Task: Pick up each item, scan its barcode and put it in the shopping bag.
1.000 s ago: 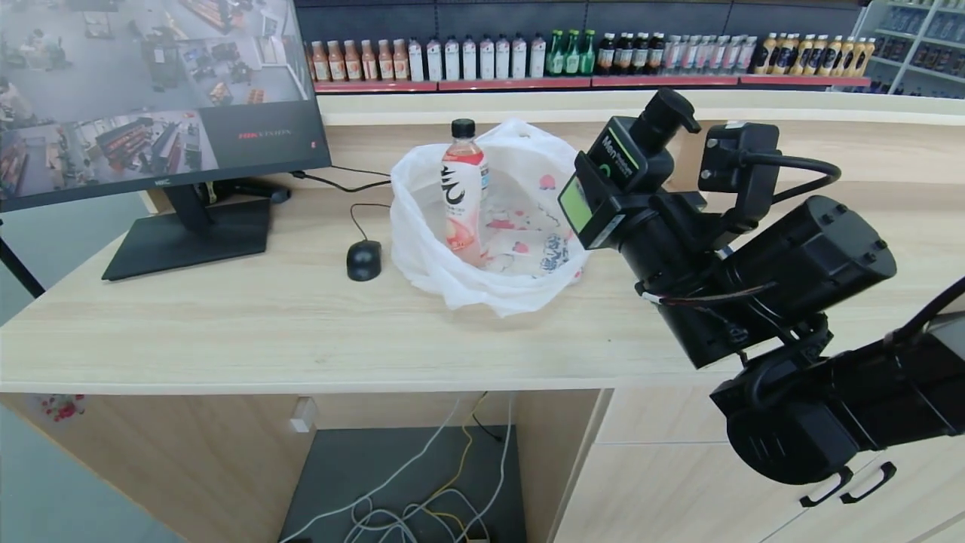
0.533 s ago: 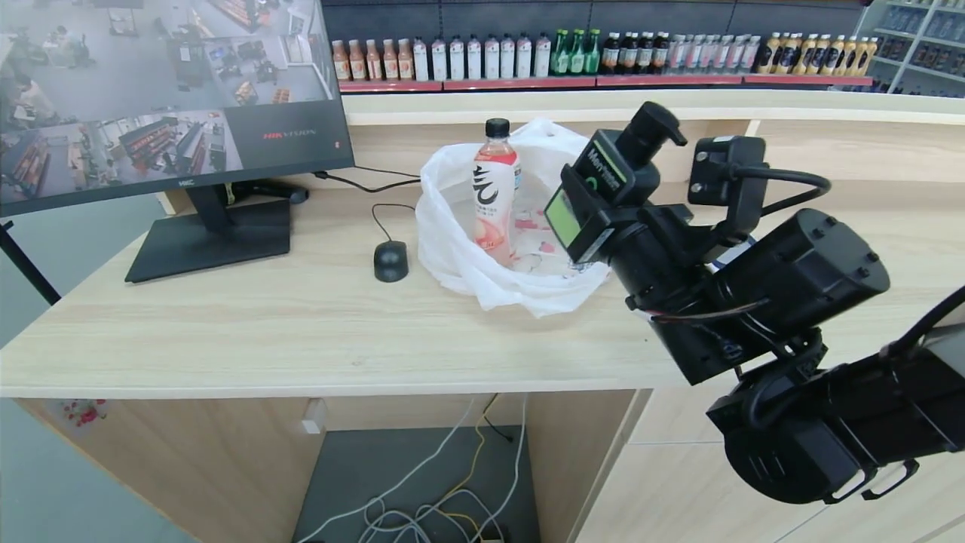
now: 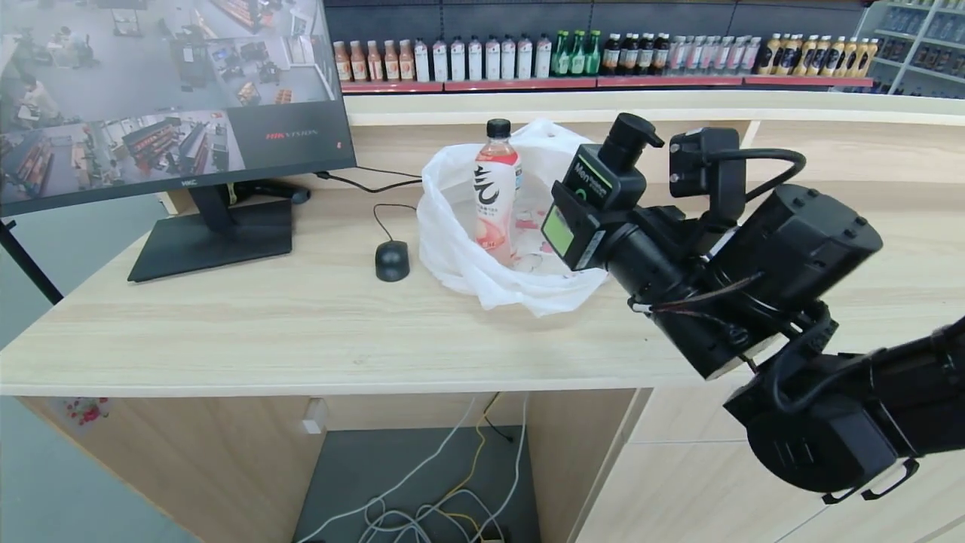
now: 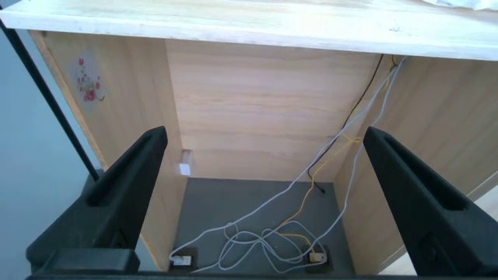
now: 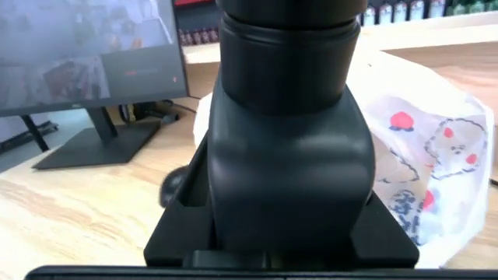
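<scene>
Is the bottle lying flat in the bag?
No, the bottle stands upright inside the bag, its cap above the rim.

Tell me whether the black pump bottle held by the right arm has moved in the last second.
Yes. The black pump bottle has shifted toward the robot's left, nearer the bottle in the shopping bag.

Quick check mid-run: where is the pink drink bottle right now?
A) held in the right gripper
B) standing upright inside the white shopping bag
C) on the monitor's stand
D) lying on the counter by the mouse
B: the bottle stands upright inside the shopping bag on the counter; the right gripper holds a black pump bottle instead.
</scene>
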